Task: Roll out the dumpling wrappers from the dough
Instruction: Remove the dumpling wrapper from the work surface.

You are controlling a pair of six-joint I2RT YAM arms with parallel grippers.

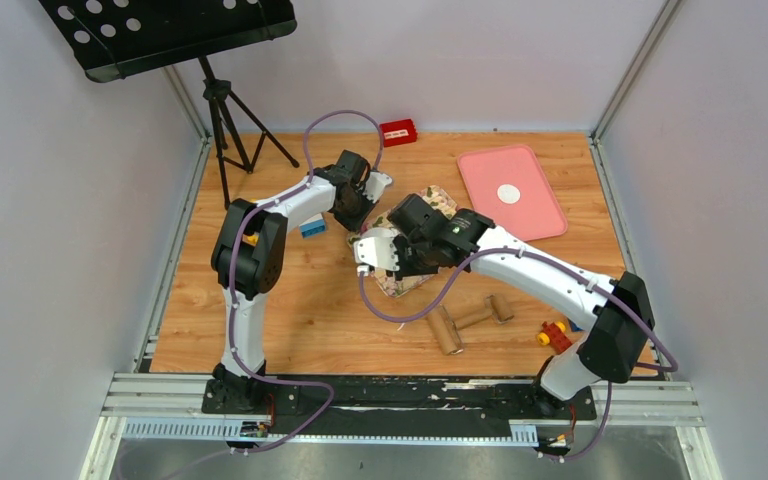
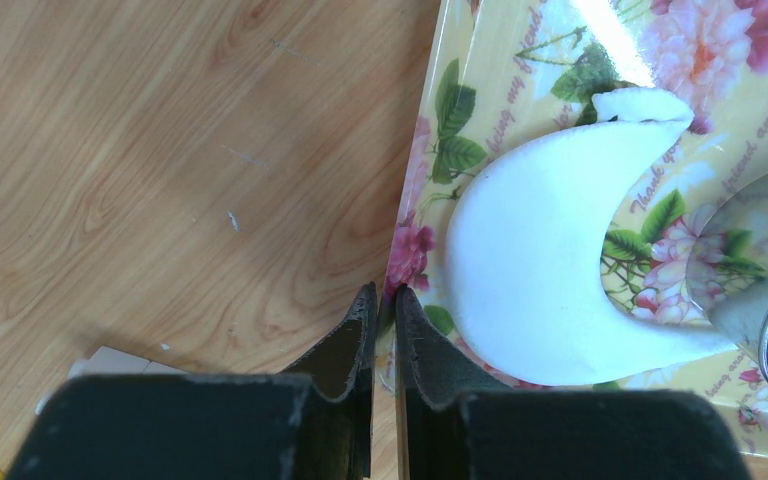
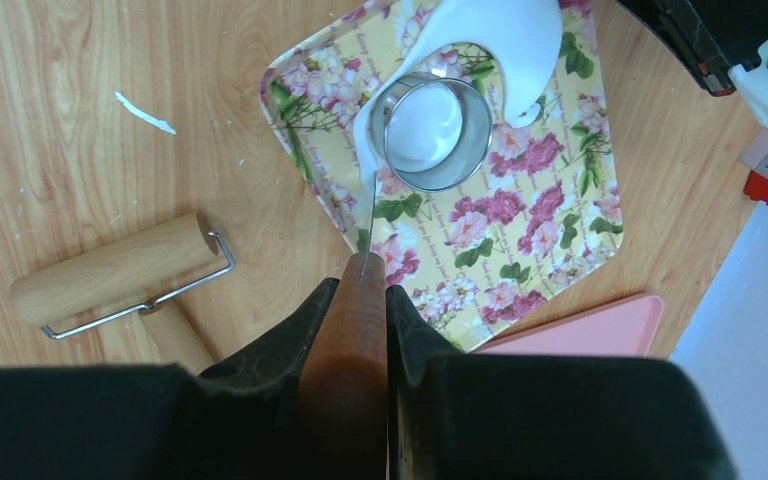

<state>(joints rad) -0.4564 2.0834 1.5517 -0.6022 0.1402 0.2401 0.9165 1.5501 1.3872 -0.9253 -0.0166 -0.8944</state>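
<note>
left gripper (image 2: 385, 300): fingers nearly together, looks nipped on the floral tray (image 2: 560, 60) rim near a corner
dough (image 2: 530, 270): flat crescent scrap on the floral tray, just beside the left fingers
ring cutter (image 3: 435, 182): on the tray, touching the scrap, cut disc (image 3: 422, 125) inside
right gripper (image 3: 360, 290): clamped on wooden-handled tool (image 3: 345, 380), thin tip toward cutter
pink tray (image 1: 535, 210): holds one dumpling wrapper (image 1: 508, 193)
progress: one placed, one cut but unlifted; scrap likely needs re-rolling
room: wrists crowd the tray; table (image 2: 160, 150) open to its left; rolling pin (image 3: 110, 280) near right arm
</note>
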